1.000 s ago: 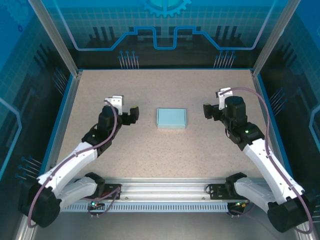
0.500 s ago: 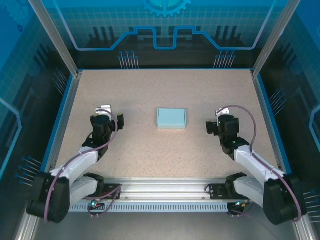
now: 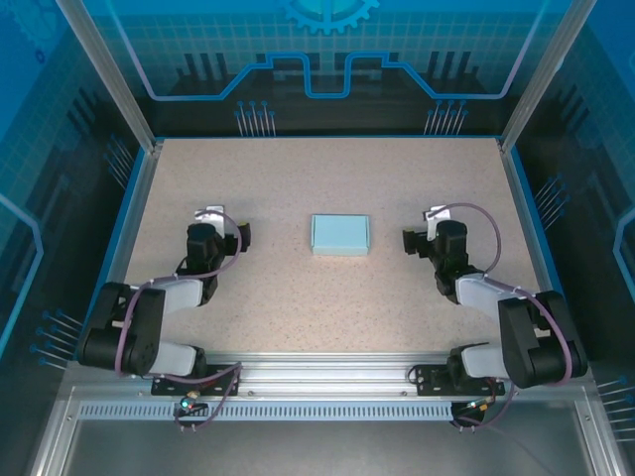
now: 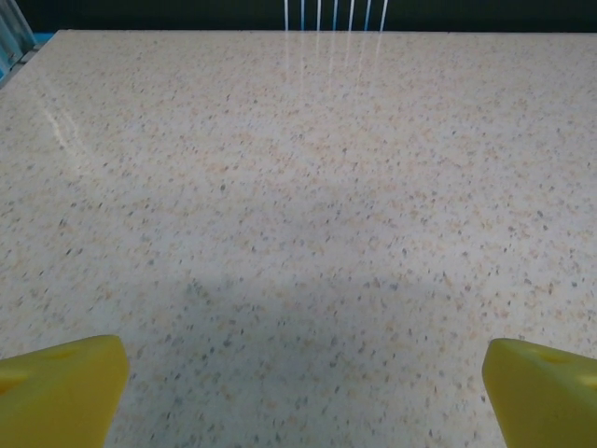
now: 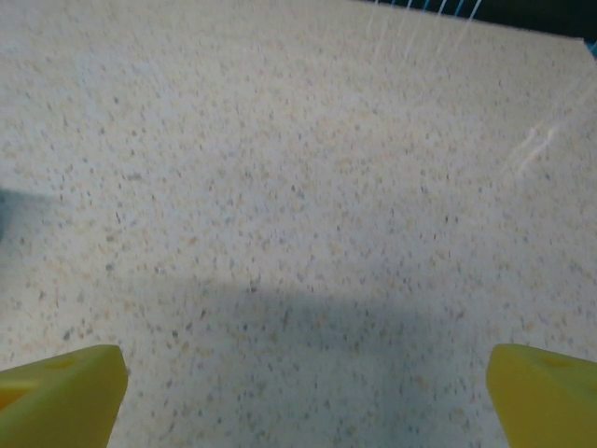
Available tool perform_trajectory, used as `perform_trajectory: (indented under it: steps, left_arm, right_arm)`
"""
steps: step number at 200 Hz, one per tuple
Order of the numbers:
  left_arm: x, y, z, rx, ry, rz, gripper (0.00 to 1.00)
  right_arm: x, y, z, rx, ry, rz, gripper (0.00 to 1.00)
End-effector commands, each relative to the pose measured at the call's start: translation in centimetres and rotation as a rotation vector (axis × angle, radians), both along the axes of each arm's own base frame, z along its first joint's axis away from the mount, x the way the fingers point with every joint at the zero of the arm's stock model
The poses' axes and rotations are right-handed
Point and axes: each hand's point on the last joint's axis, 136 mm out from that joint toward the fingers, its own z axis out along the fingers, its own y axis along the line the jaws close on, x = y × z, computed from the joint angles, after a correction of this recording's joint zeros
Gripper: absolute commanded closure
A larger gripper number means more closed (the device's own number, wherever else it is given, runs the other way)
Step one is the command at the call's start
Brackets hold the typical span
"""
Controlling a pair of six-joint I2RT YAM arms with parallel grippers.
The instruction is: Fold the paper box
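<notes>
The paper box (image 3: 339, 235) is a small pale cyan flat rectangular box lying closed in the middle of the speckled table (image 3: 327, 178). My left gripper (image 3: 224, 234) sits low to its left, well apart from it, and my right gripper (image 3: 427, 239) sits about as far to its right. Both arms are folded back toward their bases. In the left wrist view the left gripper (image 4: 303, 392) is open, its yellow fingertips (image 4: 61, 387) spread to the frame's corners over bare table. The right gripper (image 5: 308, 392) is open the same way, with nothing between its fingertips (image 5: 546, 397).
Blue-edged walls with aluminium posts (image 3: 119, 94) enclose the table on three sides. A metal rail (image 3: 327, 377) carrying the arm bases runs along the near edge.
Both arms have lowered their grippers on either side of the box and folded down toward their bases. The grippers stayed open. The box has not moved.
</notes>
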Motion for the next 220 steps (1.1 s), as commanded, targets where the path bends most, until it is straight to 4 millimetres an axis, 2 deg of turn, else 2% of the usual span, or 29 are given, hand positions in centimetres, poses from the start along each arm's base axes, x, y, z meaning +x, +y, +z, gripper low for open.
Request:
perform_trajectory:
  steps: [1, 8, 16, 47, 57, 220]
  left_arm:
    - [1.3, -0.1, -0.1, -0.018, -0.090, -0.050, 0.01]
    - [1.3, 0.1, 0.5, -0.025, -0.110, -0.044, 0.01]
    - [1.3, 0.1, -0.1, -0.041, -0.064, -0.050, 0.01]
    - [1.7, 0.3, -0.1, -0.053, -0.056, -0.053, 0.01]
    - [1.7, 0.3, -0.1, -0.050, -0.063, -0.050, 0.01]
    - [1.7, 0.3, -0.1, -0.049, -0.060, -0.049, 0.01]
  right_arm:
    - [1.7, 1.1, 2.2, 0.021, -0.116, 0.083, 0.00]
    - [1.7, 1.2, 1.9, 0.022, -0.125, 0.093, 0.00]
    - [1.7, 1.2, 1.5, 0.025, -0.136, 0.096, 0.00]
    - [2.3, 0.8, -0.4, 0.049, -0.090, 0.092, 0.00]
    - [2.8, 0.2, -0.2, 0.080, -0.087, 0.084, 0.00]
    - [2.7, 0.3, -0.3, 0.085, -0.080, 0.091, 0.00]
